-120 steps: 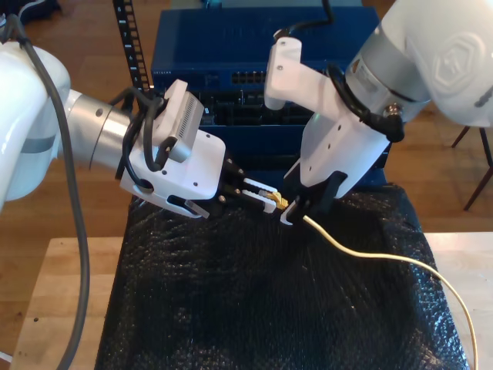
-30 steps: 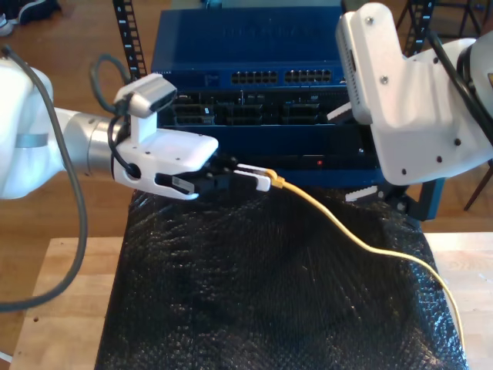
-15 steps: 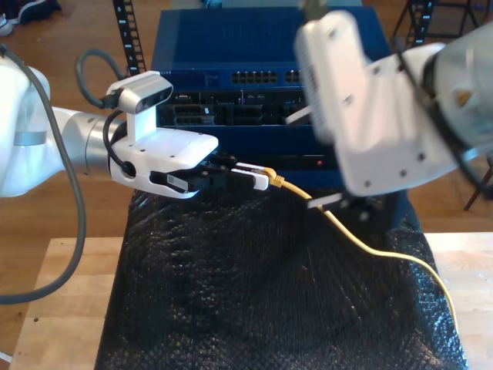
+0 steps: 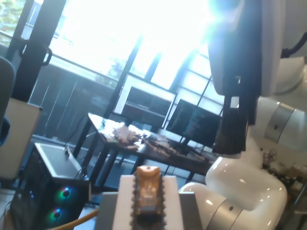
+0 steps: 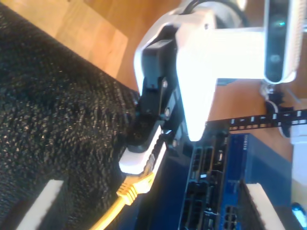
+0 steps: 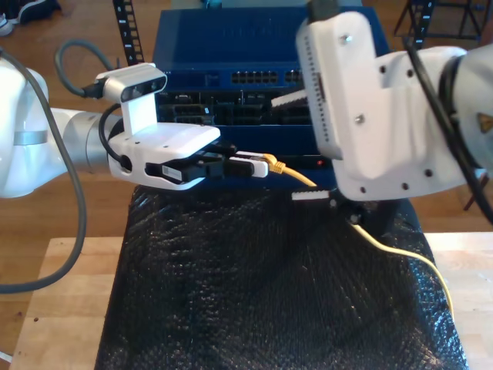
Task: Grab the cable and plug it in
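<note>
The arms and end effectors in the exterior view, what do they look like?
Both arms are glossy white with silver joint bands. My first end effector has a white housing, black linkages, white fingertips and a silver camera on top. Black cables loop along that arm. My second end effector has a large white shell with dark screws.

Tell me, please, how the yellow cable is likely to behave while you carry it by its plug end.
The yellow cable is probably floppy: behind my first gripper it sags onto the black mat and curves away. It looks thin, so likely light. Its plug end sits between toothed pads, so slipping seems unlikely.
</note>
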You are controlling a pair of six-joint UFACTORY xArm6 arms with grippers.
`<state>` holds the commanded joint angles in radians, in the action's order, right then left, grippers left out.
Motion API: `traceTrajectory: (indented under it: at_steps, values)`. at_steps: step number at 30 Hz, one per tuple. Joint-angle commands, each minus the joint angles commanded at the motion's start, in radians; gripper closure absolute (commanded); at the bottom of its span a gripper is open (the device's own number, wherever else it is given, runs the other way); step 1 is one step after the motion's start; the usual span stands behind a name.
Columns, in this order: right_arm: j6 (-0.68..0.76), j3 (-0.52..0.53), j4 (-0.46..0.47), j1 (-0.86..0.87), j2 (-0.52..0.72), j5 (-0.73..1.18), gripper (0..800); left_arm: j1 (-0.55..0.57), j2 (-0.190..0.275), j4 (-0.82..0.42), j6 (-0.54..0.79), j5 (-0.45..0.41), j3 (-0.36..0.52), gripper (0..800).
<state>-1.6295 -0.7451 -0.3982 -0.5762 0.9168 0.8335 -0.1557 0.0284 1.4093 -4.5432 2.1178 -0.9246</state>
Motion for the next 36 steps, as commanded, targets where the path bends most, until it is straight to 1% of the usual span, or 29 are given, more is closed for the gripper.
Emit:
traceTrajectory:
  at_steps: [6,10,14,17,27,29,31,34,36]
  values:
    - [-0.002,0.008,0.0,-0.002,0.005,0.0,19,0.0,-0.014,0.023,-0.035,0.035,0.0,797]
    - [-0.002,0.011,-0.002,-0.002,0.005,-0.005,16,0.0,-0.035,0.032,-0.068,0.071,0.0,795]
    - [-0.002,0.032,0.0,-0.002,0.006,-0.051,16,0.0,-0.055,0.077,-0.086,0.083,0.002,795]
    - [-0.002,0.049,-0.002,-0.005,0.006,-0.078,17,0.0,-0.066,0.081,-0.098,0.103,0.002,795]
    - [-0.002,0.074,0.0,-0.031,0.002,-0.133,20,0.0,-0.078,0.081,-0.107,0.115,0.003,795]
    - [-0.002,0.074,0.0,-0.031,0.002,-0.137,24,0.0,-0.078,0.081,-0.106,0.127,0.002,794]
    - [-0.002,0.075,0.0,-0.032,0.002,-0.138,47,0.002,-0.08,0.083,-0.106,0.137,0.003,794]
    - [-0.002,0.084,-0.002,-0.035,0.002,-0.164,50,0.002,-0.083,0.083,-0.106,0.144,0.003,794]
    - [0.0,0.095,-0.002,-0.044,0.002,-0.198,81,0.002,-0.089,0.083,-0.106,0.147,0.003,794]
